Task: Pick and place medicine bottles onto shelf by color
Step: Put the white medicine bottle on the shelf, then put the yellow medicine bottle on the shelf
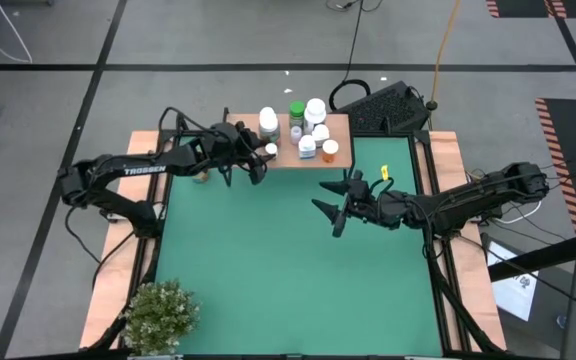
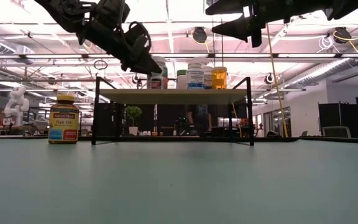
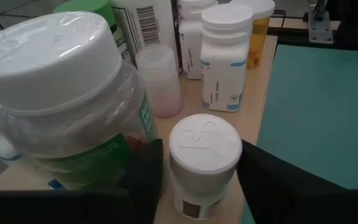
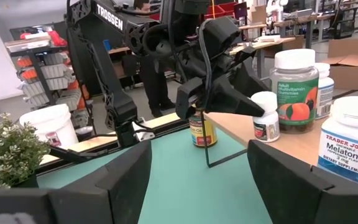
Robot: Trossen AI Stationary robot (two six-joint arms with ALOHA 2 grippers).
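Note:
My left gripper [image 1: 264, 160] is at the left front corner of the shelf [image 1: 343, 128], opening around a small white bottle [image 3: 204, 155] that stands on the shelf board. Several other bottles stand on the shelf: white ones [image 1: 268, 122], a green one [image 1: 296, 112], a blue-white one [image 1: 308, 147] and an orange one [image 1: 330, 150]. An amber yellow-capped bottle [image 1: 200, 176] stands on the green mat left of the shelf. My right gripper [image 1: 333, 205] is open and empty above the green mat, in front of the shelf. My left gripper has the small white bottle between its two opening fingers, on opposite sides just below the cap [image 3: 238, 158]. The fingers come slanting down from the table's left side. The bottle is upright with its base on the shelf board [image 4: 267, 138].
A large clear bottle with a white cap [image 3: 55, 62] stands close beside the left gripper on the shelf. A potted plant [image 1: 158, 315] stands at the near left corner. A keyboard [image 1: 388, 105] lies at the far right, beyond my right arm. The green mat [image 1: 288, 270] lies open in front.

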